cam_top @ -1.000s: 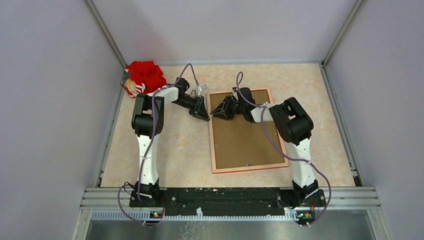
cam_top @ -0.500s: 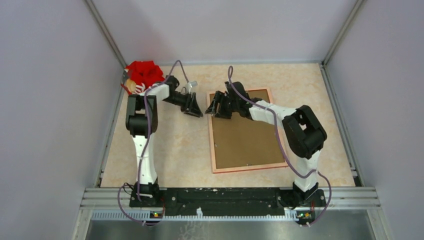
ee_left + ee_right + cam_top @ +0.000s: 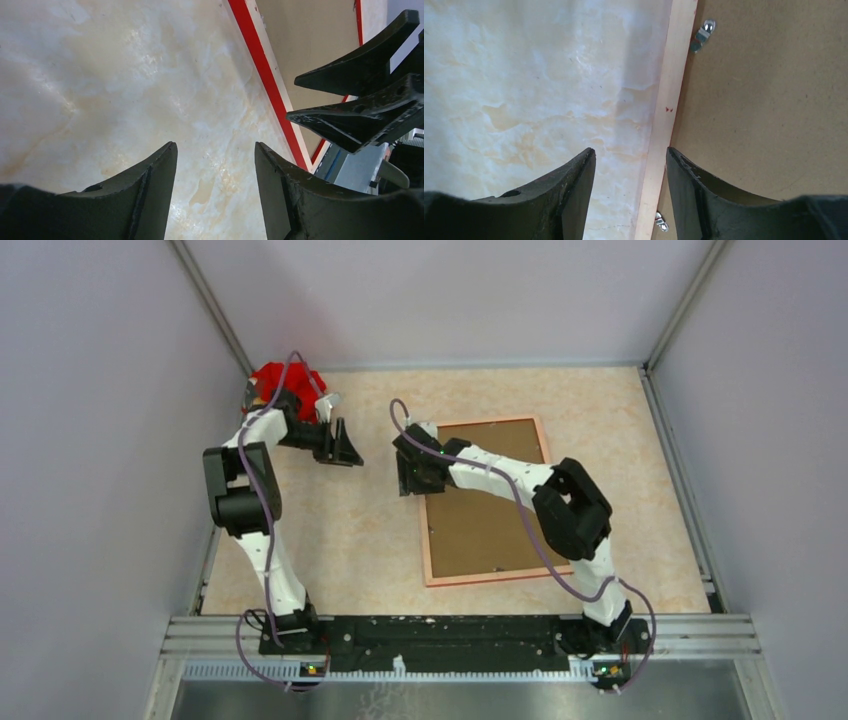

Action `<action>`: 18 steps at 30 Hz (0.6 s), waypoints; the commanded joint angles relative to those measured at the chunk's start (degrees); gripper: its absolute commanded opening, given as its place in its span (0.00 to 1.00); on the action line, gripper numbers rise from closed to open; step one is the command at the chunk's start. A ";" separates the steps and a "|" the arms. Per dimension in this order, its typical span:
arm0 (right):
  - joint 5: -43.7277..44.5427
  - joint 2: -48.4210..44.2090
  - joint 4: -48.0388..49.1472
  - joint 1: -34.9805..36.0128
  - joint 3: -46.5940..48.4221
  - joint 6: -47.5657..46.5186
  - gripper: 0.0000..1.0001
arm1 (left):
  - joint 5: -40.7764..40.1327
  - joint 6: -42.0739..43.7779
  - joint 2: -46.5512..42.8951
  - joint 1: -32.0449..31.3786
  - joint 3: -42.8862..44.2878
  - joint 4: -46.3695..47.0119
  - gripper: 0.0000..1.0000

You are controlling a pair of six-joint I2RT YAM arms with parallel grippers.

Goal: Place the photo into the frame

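The frame [image 3: 497,575] lies face down on the table, pale wood back up, with a brown hardboard backing panel [image 3: 490,510] filling it. The photo is hidden. My right gripper [image 3: 405,480] hangs open over the frame's left rail [image 3: 671,100], one finger over the table and the other over the backing [image 3: 764,100], holding nothing [image 3: 630,152]. My left gripper [image 3: 347,452] is open and empty above bare table, left of the frame [image 3: 215,150]. The left wrist view shows the frame's red edge [image 3: 260,65] and the right gripper's fingers [image 3: 360,100].
A red plush object [image 3: 285,380] sits at the back left corner, just behind the left arm. Small metal turn clips [image 3: 701,35] hold the backing along the left rail. Grey walls enclose the table on three sides.
Both grippers have opened wider. The left gripper has swung left and back, away from the frame. The right gripper has moved a little toward the front along the frame's left rail.
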 commanded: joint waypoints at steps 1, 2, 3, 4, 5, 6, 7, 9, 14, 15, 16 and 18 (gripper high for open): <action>8.27 3.11 -7.54 2.14 6.29 -2.12 0.53 | -0.82 3.06 -4.09 0.81 -1.93 -1.31 0.64; 10.02 4.26 -9.59 2.55 8.42 -2.22 0.52 | -0.80 3.24 -4.47 0.99 -2.22 -1.38 0.64; 12.06 5.49 -12.01 2.91 10.43 -2.13 0.51 | -0.57 3.49 -4.85 1.16 -2.53 -1.42 0.64; 13.51 6.48 -13.70 3.27 11.97 -2.10 0.50 | -0.41 3.62 -5.15 1.20 -2.95 -1.43 0.64; 14.03 7.19 -14.33 3.55 12.84 -2.23 0.50 | -0.38 3.81 -5.42 1.32 -3.28 -1.43 0.64; 14.05 7.62 -14.40 3.70 13.04 -2.26 0.49 | -0.43 4.00 -5.68 1.35 -3.49 -1.55 0.64; 13.91 7.81 -13.96 3.85 12.87 -2.42 0.48 | -0.42 4.28 -5.78 1.37 -3.60 -1.78 0.63; 13.39 8.44 -13.60 3.98 12.94 -2.13 0.46 | -0.45 4.69 -5.85 1.46 -3.71 -2.35 0.63; 13.62 11.49 -14.96 4.45 14.30 -1.25 0.34 | -0.21 5.23 -7.22 1.90 -3.90 -3.12 0.63; 13.64 11.99 -15.16 4.52 14.61 -1.20 0.33 | -0.16 5.28 -7.65 1.89 -3.90 -3.41 0.63; 13.60 12.57 -15.56 4.52 15.02 -1.18 0.30 | -0.24 5.34 -8.10 1.84 -3.88 -3.66 0.63; 13.44 13.52 -16.04 4.52 16.15 -0.96 0.14 | -1.00 5.34 -9.37 1.84 -4.17 -3.88 0.63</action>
